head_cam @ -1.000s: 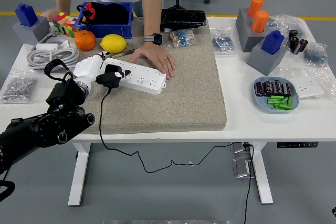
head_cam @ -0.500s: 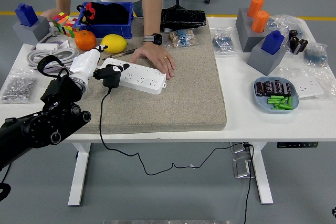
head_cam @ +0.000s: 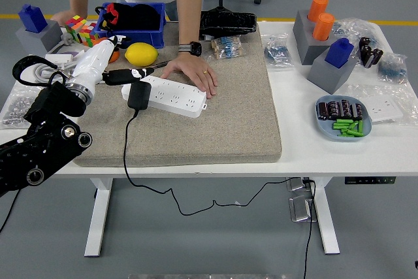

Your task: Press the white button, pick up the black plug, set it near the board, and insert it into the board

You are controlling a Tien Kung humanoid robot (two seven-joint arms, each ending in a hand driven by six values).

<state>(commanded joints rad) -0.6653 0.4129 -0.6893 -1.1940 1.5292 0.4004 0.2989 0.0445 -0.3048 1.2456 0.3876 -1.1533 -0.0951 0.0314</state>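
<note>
The robot's left hand [head_cam: 104, 66] hangs over the left end of the grey mat [head_cam: 215, 115], its white palm raised and the dark fingers [head_cam: 124, 75] stretched out loosely towards the power strip [head_cam: 171, 95], holding nothing. The fingertips end just beside the black plug [head_cam: 139, 94], which sits pushed into the left end of the white power strip, its black cord [head_cam: 125, 155] running down over the mat's front edge and under the table [head_cam: 307, 155]. The strip lies slanted on the mat. A person stands at the far side, one hand [head_cam: 191, 70] pressed flat on the strip's far edge, with a watch on that wrist; the person's other hand rests by the coloured cube [head_cam: 80, 29] at the far left. Behind the robot's hand lie a lemon [head_cam: 142, 53] and a blue bin [head_cam: 134, 25].
</note>
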